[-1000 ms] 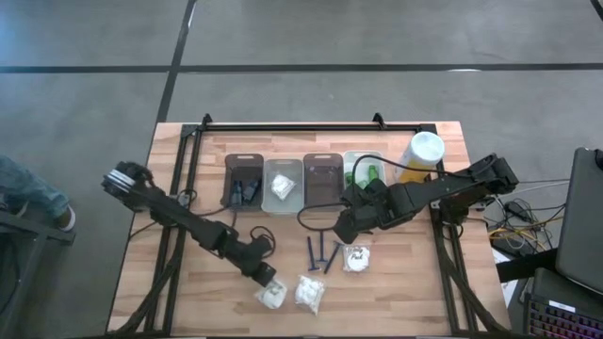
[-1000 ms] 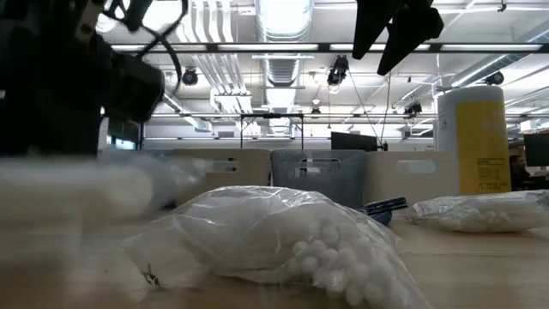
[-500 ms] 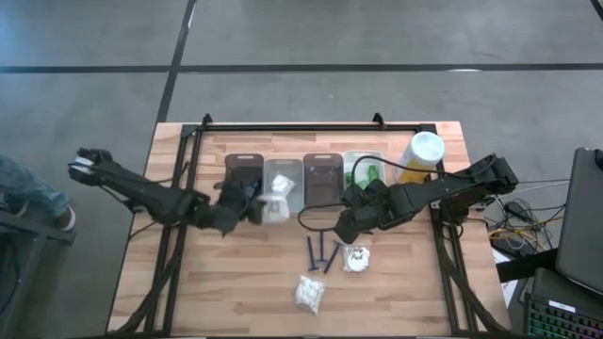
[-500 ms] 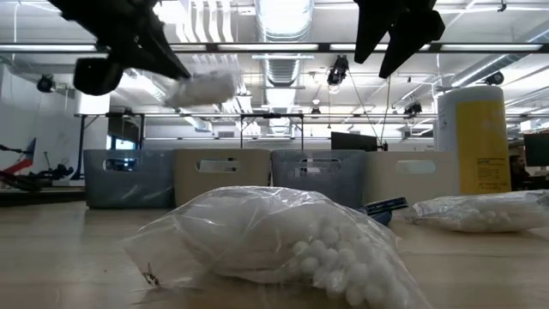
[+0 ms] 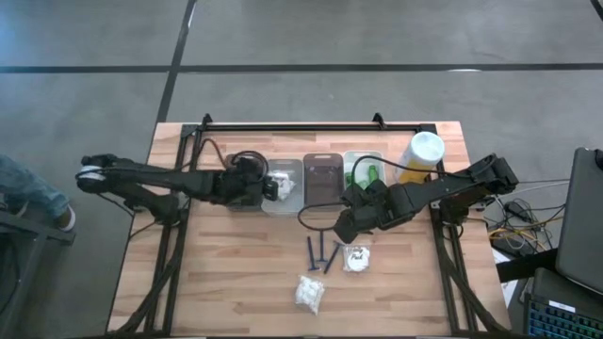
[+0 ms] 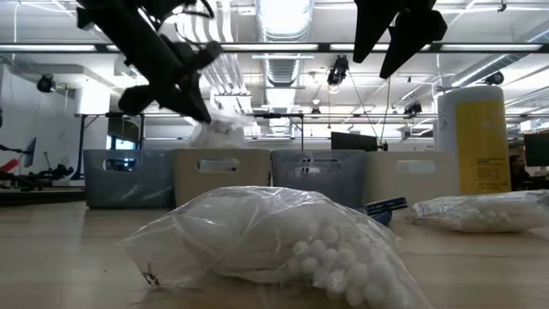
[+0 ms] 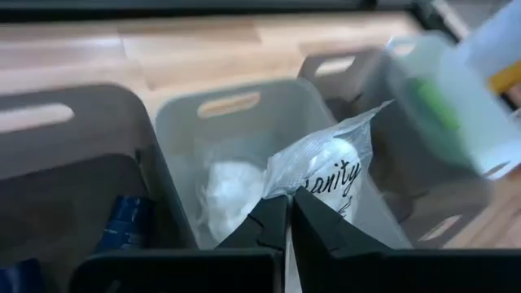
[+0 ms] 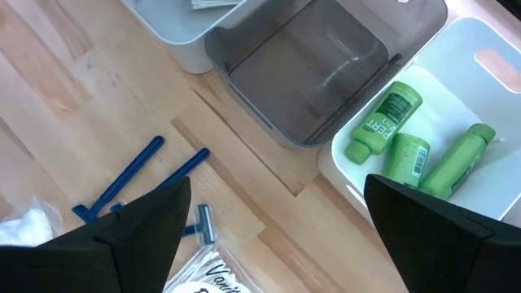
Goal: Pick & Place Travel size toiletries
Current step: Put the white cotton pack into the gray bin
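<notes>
My left gripper (image 5: 270, 186) is shut on a white plastic-wrapped packet (image 7: 330, 169) above the light grey bin (image 5: 284, 200), where another white packet (image 7: 229, 189) lies. My right gripper (image 5: 343, 228) hangs open above the table, over three blue razor sticks (image 5: 322, 252) and beside a white packet (image 5: 356, 257). One more white packet (image 5: 309, 292) lies near the front edge. Three green bottles (image 8: 407, 138) lie in the white bin (image 5: 350, 162). A blue item (image 7: 126, 224) sits in the dark bin (image 5: 237, 162) at the left of the row. My left gripper pinches the packet's plastic wrap at one edge (image 7: 286, 189) between its two fingers. The fingers slant down from the table's left side. The packet sticks out past the fingertips and hangs clear above the bins (image 6: 219, 133).
Four bins stand in a row at the back; the dark grey one (image 5: 322, 162) between the light and white bins shows nothing inside. A tall yellow canister (image 5: 419, 156) with a white lid stands at the row's right end. A black frame rail (image 5: 301, 125) runs along the far edge.
My left gripper has lifted a white packet off the table near the front edge and carried it up and toward the far edge, tipping from pointing steeply down to a shallower slant. The packet now hangs clear over the light grey bin.
</notes>
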`<state>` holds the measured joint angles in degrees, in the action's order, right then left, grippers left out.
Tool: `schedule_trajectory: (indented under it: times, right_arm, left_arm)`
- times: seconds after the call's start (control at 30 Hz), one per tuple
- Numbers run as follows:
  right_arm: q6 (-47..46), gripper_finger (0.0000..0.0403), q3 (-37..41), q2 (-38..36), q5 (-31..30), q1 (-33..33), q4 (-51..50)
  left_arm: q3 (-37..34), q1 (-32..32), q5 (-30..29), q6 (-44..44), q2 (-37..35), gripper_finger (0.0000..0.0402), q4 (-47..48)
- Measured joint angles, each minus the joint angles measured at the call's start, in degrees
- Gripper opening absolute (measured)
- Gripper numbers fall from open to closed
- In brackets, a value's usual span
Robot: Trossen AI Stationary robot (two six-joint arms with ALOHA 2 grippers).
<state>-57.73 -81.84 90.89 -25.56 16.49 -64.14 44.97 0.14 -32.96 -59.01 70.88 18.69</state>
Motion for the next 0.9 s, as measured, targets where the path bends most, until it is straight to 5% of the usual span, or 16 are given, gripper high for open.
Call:
schedule_trajectory:
  times: [0.23, 0.47, 0.7, 0.9]
  right_arm:
    - [-0.4, 0.0364, 0.0, 0.0, 0.0, 0.0, 0.0]
    - [-0.4, 0.0364, 0.0, 0.0, 0.0, 0.0, 0.0]
    - [-0.3, 0.0364, 0.0, 0.0, 0.0, 0.0, 0.1]
    - [-0.3, 0.0364, 0.4, 0.0, 0.0, 0.0, 0.1]
  left_arm:
    - [0.1, 1.3, 3.4, 3.2, 6.0, 0.0028, -3.6]
    - [0.3, 1.2, 3.6, 2.4, 7.7, 0.0119, -3.2]
    - [0.3, 1.1, 4.2, 2.2, 3.1, 0.0197, -2.3]
    - [0.3, 0.0, 6.4, 6.3, -4.3, 0.0215, -2.3]
